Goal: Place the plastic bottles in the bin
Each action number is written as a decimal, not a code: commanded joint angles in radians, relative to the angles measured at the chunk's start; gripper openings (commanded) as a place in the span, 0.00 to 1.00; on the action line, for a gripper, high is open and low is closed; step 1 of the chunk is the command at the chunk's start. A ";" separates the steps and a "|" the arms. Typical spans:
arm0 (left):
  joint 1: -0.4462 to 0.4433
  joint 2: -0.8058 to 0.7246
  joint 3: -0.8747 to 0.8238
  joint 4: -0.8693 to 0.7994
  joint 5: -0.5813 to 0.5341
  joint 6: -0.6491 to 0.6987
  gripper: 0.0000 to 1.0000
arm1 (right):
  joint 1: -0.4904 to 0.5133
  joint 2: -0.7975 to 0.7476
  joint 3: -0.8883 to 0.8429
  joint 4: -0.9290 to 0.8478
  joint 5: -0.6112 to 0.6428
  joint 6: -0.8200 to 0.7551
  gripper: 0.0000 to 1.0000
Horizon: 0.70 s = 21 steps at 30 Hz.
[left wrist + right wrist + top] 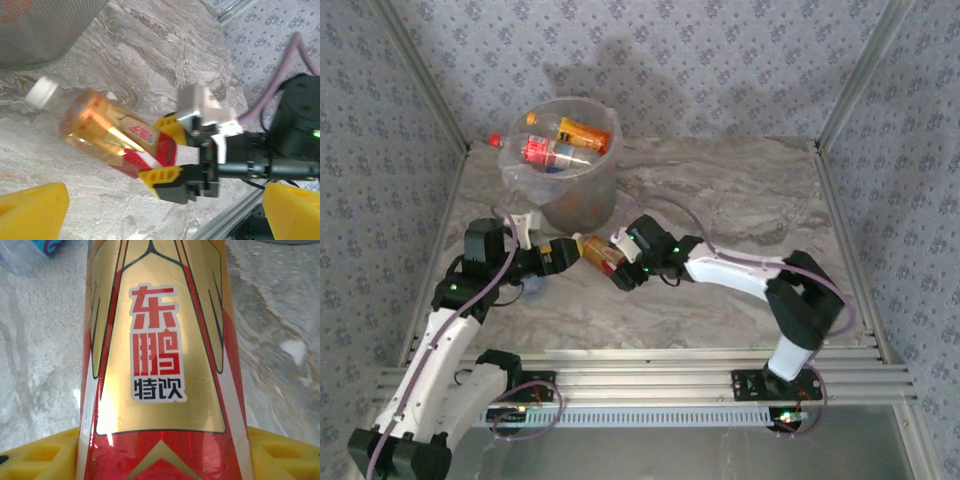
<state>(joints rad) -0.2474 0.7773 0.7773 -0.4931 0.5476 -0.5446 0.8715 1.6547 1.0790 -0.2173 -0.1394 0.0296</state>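
Now, orange bottle [100, 125] tight between the right jaws; left jaws wide.

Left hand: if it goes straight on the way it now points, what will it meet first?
Most likely the orange plastic bottle with a red-and-gold label and white cap, gripped by the right hand. It lies straight ahead of the open left hand; depth is unclear.

- Bin [582, 205] stands near the table's [740, 190] far left corner — several bottles [582, 133] lie inside it.
- Right gripper [625, 268] grips an orange bottle [592, 250] just in front of the bin, left of the table's middle.
- Left gripper [552, 256] faces that bottle's other end — close beside it.
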 commanded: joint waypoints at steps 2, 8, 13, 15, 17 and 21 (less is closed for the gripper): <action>-0.041 0.025 -0.023 0.139 -0.025 -0.121 1.00 | -0.011 -0.159 -0.064 0.024 0.063 0.101 0.60; -0.162 0.097 -0.007 0.289 -0.077 -0.317 1.00 | -0.016 -0.301 -0.069 0.013 0.059 0.147 0.60; -0.288 0.190 -0.002 0.401 -0.133 -0.449 1.00 | -0.016 -0.342 -0.047 0.018 0.030 0.160 0.60; -0.328 0.220 -0.007 0.455 -0.154 -0.489 0.98 | -0.016 -0.355 -0.044 0.023 0.020 0.166 0.60; -0.355 0.246 -0.007 0.497 -0.170 -0.519 0.95 | -0.014 -0.371 -0.050 0.027 0.011 0.171 0.60; -0.363 0.264 -0.011 0.561 -0.188 -0.551 0.87 | -0.015 -0.402 -0.063 0.036 -0.002 0.179 0.60</action>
<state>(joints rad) -0.6056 1.0405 0.7528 -0.0456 0.3958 -1.0348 0.8597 1.2972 1.0122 -0.2054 -0.1196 0.1848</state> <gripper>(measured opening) 0.882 0.648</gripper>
